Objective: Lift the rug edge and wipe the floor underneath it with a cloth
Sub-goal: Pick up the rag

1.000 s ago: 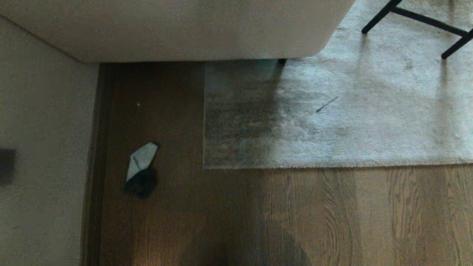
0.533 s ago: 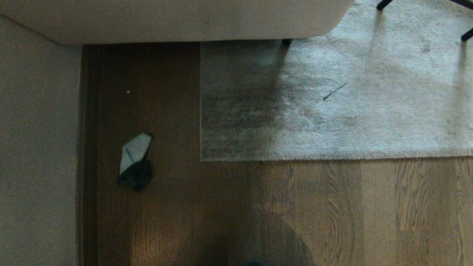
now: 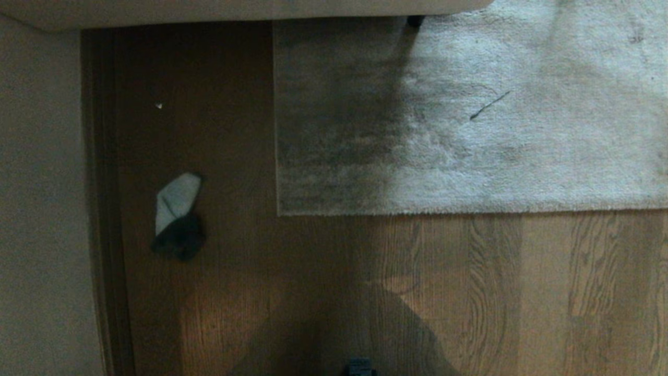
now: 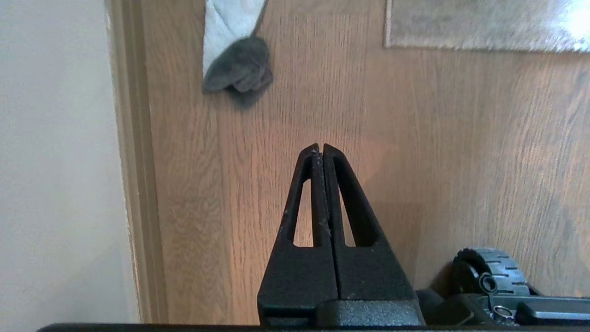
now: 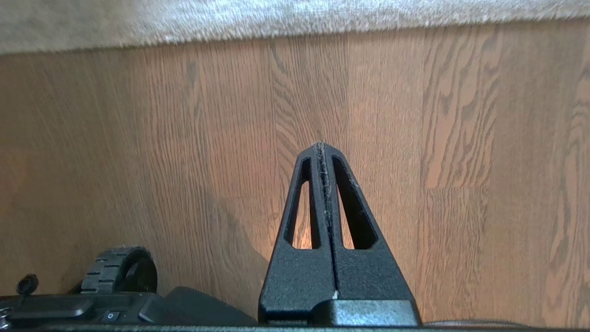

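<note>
The pale plush rug (image 3: 469,130) lies flat on the brown wood floor (image 3: 323,292). Its near edge (image 3: 469,213) runs straight across, ending in a corner (image 3: 278,213). The small cloth (image 3: 175,214), part pale and part dark grey, lies on the floor left of the rug, by the wall; it also shows in the left wrist view (image 4: 235,50). My left gripper (image 4: 320,148) hangs shut and empty above bare floor, short of the cloth. My right gripper (image 5: 321,146) is shut and empty above bare floor, short of the rug edge (image 5: 295,32). Neither arm appears in the head view.
A pale wall (image 3: 42,209) with a dark baseboard (image 3: 102,209) runs along the left. A light sofa (image 3: 235,8) overhangs the far side, one dark foot (image 3: 416,21) on the rug. My base's wheels show low down (image 4: 488,274) (image 5: 120,269).
The whole head view has shifted: sofa, rug and cloth slide toward the picture's top and the chair legs leave the frame, so the camera tilted down. Nothing on the floor has moved.
</note>
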Available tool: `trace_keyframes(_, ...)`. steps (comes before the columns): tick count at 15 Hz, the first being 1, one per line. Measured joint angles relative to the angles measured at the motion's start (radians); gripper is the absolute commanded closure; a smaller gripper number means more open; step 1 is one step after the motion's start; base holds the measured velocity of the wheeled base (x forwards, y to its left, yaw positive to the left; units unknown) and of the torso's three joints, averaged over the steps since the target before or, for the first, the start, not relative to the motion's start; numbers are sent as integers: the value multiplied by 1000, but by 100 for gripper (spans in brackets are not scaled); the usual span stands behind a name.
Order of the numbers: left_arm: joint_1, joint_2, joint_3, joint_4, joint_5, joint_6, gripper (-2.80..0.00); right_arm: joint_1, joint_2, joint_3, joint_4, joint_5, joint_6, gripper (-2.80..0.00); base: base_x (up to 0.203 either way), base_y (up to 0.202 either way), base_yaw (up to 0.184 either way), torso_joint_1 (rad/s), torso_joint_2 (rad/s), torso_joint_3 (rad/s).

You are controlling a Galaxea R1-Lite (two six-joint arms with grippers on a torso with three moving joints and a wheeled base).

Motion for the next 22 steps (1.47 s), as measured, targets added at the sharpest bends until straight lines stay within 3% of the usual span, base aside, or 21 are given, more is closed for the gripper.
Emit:
trace_keyframes(12,0,0,0,0,0,0,0,0,0,0,0,0,0,0,0,0,0,3,3,-193)
trace_keyframes(22,0,0,0,0,0,0,0,0,2,0,0,0,0,0,0,0,0,1,0,-20)
